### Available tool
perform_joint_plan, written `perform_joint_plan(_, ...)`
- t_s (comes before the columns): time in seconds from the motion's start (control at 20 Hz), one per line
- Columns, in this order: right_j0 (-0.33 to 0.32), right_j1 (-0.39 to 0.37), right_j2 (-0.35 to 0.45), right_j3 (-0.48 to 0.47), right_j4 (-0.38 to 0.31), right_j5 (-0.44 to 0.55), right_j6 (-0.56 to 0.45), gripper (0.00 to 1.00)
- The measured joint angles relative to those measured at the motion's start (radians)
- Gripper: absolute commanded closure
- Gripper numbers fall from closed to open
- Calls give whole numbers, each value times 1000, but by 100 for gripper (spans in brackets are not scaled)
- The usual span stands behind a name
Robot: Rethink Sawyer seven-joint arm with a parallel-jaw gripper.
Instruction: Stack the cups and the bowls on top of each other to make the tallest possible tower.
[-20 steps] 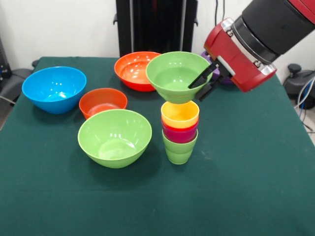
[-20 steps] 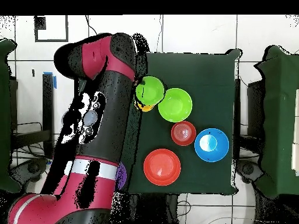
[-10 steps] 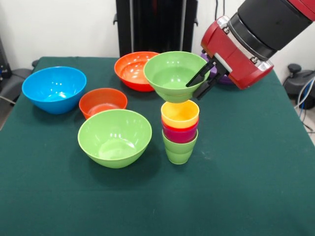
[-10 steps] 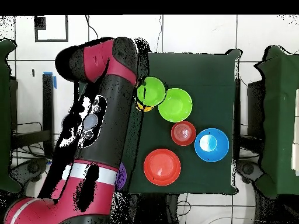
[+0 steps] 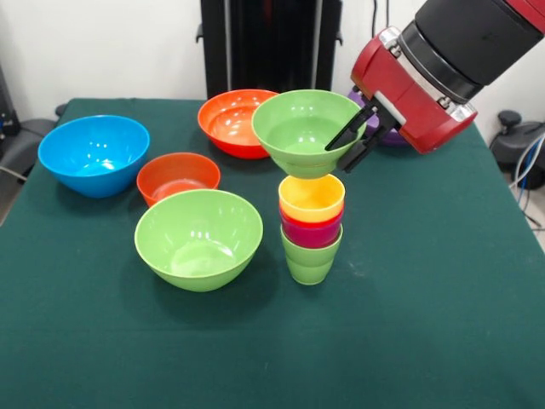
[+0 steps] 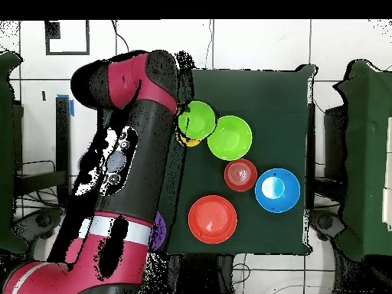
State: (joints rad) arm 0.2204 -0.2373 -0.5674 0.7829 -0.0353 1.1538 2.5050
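Closest to me on the green tablecloth point(image 5: 426, 341) sits a large light-green bowl point(image 5: 198, 238), glossy and upright, with the tower point(image 5: 312, 228) just to its right. The tower is a narrow nest of tumblers: a light-green cup point(image 5: 310, 257) at the base, a red-purple band point(image 5: 312, 232) above it, then a yellow cup point(image 5: 312, 198) with its rim showing. Over that hangs another light-green bowl point(image 5: 307, 133), tilted a little, its foot right at the yellow rim; I cannot tell whether it touches. The gripper point(image 5: 355, 141) has this bowl's right-hand rim pinched between its two black fingers, one inside the bowl and one outside.

Behind the near bowl stands a small orange-red bowl point(image 5: 177, 176), and further left a big blue bowl point(image 5: 94, 154). At the back is a large orange bowl point(image 5: 233, 122), partly hidden by the held one. A sliver of purple bowl point(image 5: 385, 139) peeks out behind the red arm point(image 5: 443, 68).
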Motion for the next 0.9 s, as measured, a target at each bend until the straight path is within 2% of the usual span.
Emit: perform_joint_plan(0.9, 7, 0, 0, 14, 0, -39, 0, 100)
